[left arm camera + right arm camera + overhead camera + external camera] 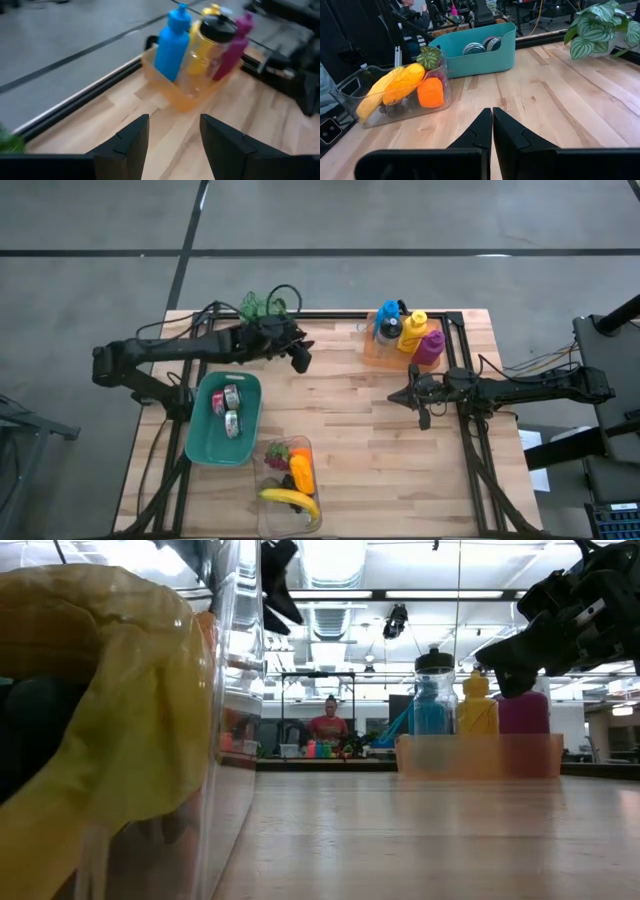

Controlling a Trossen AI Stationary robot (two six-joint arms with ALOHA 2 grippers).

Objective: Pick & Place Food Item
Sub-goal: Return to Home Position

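Observation:
A clear container (288,488) near the table's front edge holds a banana (290,500), an orange pepper (302,470) and other food; the right wrist view shows the banana (376,94) and the pepper (430,92) through its wall. A teal bin (204,442) to its left holds cans (230,412). My left gripper (300,358) hovers open over the back middle of the table, with nothing between its fingers (131,139). My right gripper (400,395) is shut and empty over the table's right half, pointing toward the teal bin.
An orange tray (372,355) with a blue bottle (172,42), a yellow bottle and a magenta bottle stands at the far right. A potted plant (262,305) sits at the far left edge. Bare wood lies in the table's middle (350,420). A person sits in the room behind (328,720).

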